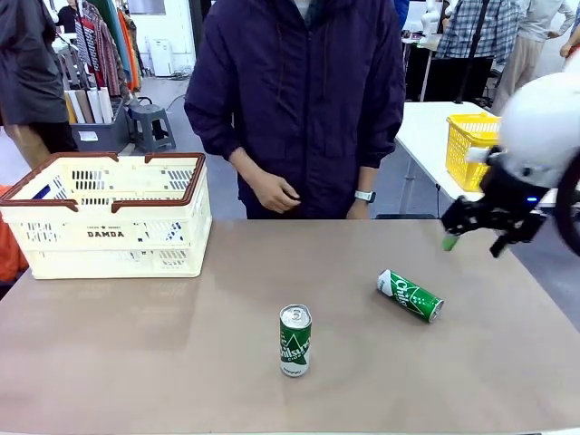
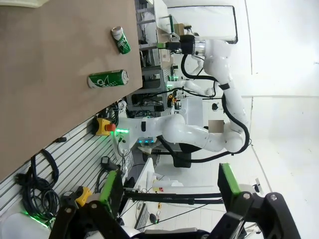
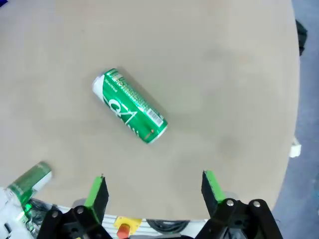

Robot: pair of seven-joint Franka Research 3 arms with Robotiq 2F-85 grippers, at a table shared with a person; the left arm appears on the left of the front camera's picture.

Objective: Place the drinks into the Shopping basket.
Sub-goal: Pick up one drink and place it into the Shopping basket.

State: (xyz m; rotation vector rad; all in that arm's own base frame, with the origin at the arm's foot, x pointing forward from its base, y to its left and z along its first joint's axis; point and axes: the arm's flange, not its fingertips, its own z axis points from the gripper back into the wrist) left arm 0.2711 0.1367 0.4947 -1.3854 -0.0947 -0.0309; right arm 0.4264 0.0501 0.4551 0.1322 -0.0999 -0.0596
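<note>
Where the drinks lie: two green cans on the worktop [image 1: 136, 362], both outside the basket [image 1: 109, 213] and well apart from each other.
Upright can [image 1: 294, 340]: stands near the front edge, about midway along it; silver top up, white lettering toward the robot's side.
Lying can [image 1: 410, 295]: on its side, to the right of the upright one and farther from the front edge; aslant to the edges.
Basket: cream, slotted, brown rim and handles, "DAMDA" on its side; sits at the far left corner, well apart from both cans; contents cannot be made out.
Right claw [image 1: 473, 243]: hangs above the right edge, toward the far right corner; jaws spread wide, nothing between the green pads; the lying can sits below and ahead of it, untouched.
Left claw [image 2: 169, 172]: jaws spread wide, nothing held; its camera looks sideways across the worktop at both cans, well away from them.
Person [image 1: 299, 100]: stands at the far edge in a dark jacket; one hand [image 1: 276, 195] loosely curled at the waist, a watch on the other wrist.
Yellow basket [image 1: 471, 145]: on a white table behind the right claw, off the worktop.
</note>
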